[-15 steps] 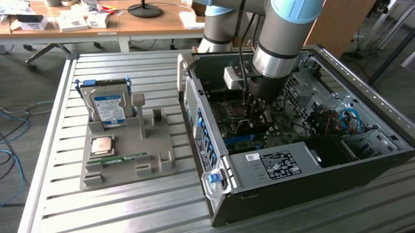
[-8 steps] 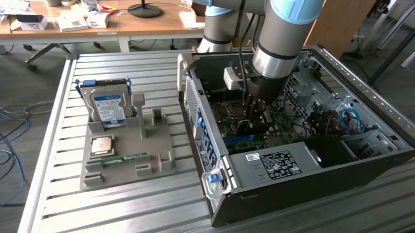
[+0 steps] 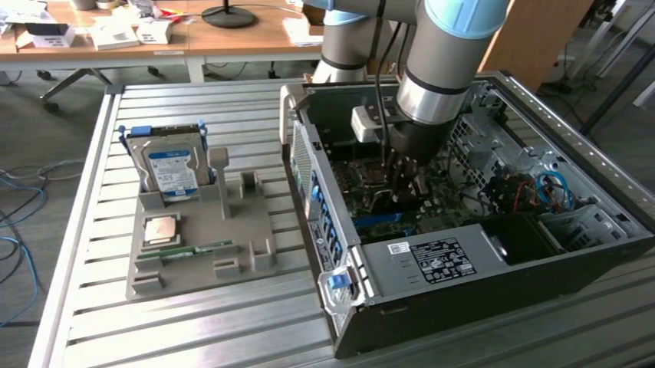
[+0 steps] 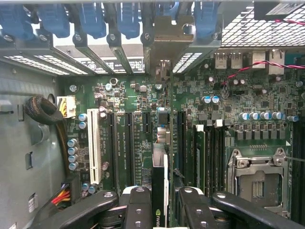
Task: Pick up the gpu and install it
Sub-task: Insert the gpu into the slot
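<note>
Gpu (image 4: pixel 159 174) gripped inside open computer case (image 3: pixel 440 322).
Pinched edge-on in hand (image 4: pixel 164 206), standing upright over motherboard (image 4: pixel 128 95) slots, bracket end toward rear wall of case, contact with slot not discernible.

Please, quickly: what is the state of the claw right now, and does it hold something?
Claw: closed, holding the gpu edge-on between its fingers.
</note>
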